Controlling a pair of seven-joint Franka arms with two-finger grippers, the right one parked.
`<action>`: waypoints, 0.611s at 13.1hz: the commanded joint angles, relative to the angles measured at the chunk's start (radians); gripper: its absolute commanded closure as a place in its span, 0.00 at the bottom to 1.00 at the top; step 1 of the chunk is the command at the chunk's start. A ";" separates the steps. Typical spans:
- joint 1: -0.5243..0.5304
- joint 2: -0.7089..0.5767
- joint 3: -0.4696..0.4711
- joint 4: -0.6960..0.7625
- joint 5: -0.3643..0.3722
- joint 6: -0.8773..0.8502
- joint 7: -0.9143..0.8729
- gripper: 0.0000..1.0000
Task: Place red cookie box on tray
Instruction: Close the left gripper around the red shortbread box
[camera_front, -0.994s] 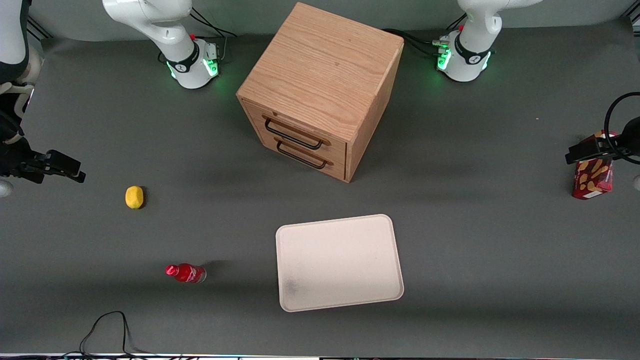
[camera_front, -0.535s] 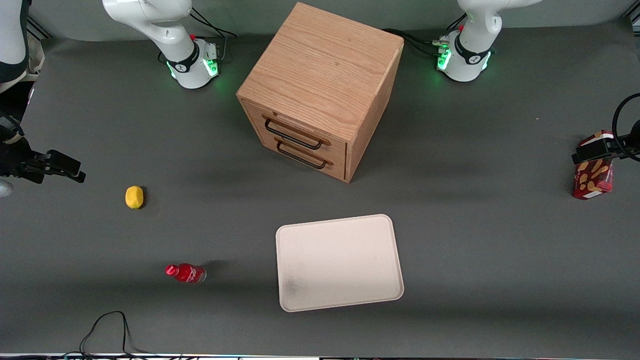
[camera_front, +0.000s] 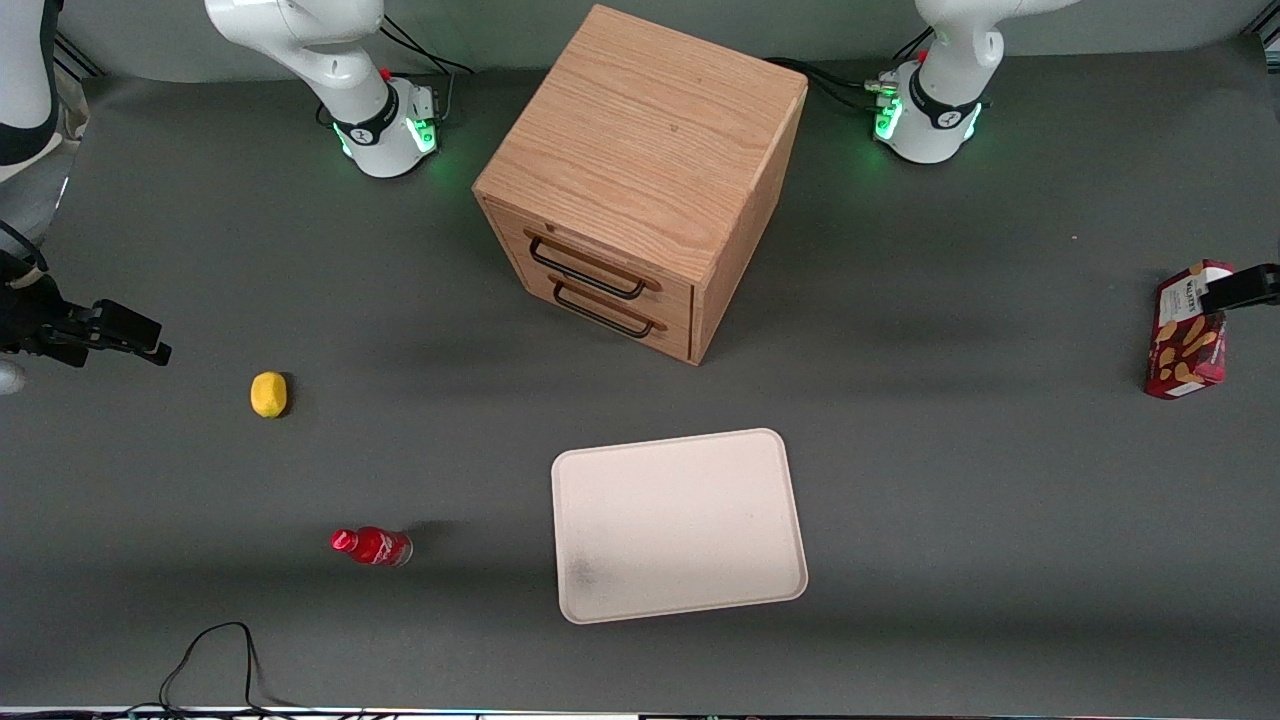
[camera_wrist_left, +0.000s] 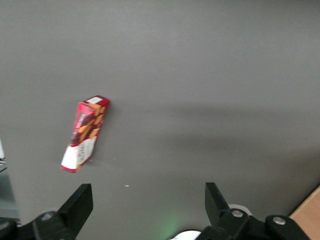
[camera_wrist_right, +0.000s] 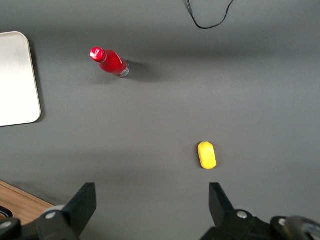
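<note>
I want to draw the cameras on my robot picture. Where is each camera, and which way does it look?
Front view: high up, looking down on the table; both arm bases, tray, red cookie box.
Left wrist view: on the working arm, looking down; the open gripper hangs above the box.
Right wrist view: on the parked arm, looking down at lemon and bottle.
Front and left wrist views share the box.

We see the red cookie box (camera_front: 1187, 334) in dark red with tan cookie pictures and a white label end (camera_wrist_left: 79, 156). The tray (camera_front: 678, 525) is cream-white, faintly smudged grey near one corner. The gripper (camera_wrist_left: 145, 207), hanging above the grey table (camera_front: 960, 480) near the box, is black. The cabinet (camera_front: 640, 180) shows light wood grain with black handles (camera_front: 590, 285).
</note>
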 joint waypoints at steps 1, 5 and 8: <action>0.098 -0.022 -0.006 -0.015 0.040 0.011 0.193 0.00; 0.239 -0.083 -0.006 -0.164 0.040 0.168 0.449 0.00; 0.310 -0.070 -0.006 -0.181 0.040 0.222 0.539 0.00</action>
